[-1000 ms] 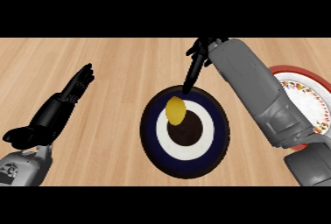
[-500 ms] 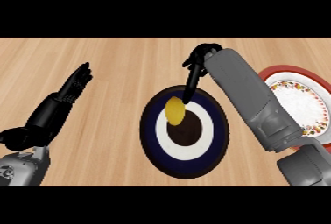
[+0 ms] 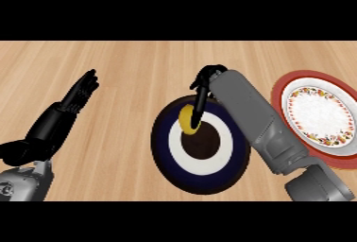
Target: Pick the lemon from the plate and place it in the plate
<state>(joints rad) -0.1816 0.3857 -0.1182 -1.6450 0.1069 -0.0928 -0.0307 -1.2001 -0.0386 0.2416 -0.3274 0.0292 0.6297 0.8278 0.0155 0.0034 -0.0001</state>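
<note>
Lowered right hand (image 3: pixel 200 101) reaches lemon (image 3: pixel 185 118) on wooden counter's (image 3: pixel 140 61) dark plate (image 3: pixel 165 152).

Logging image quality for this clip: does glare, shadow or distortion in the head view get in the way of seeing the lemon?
Head view: light is even, with no glare on the light wooden counter and no heavy shadows; the yellow lemon is partly covered only by the right robot hand; the round dark blue plate under it looks taller than wide.
</note>
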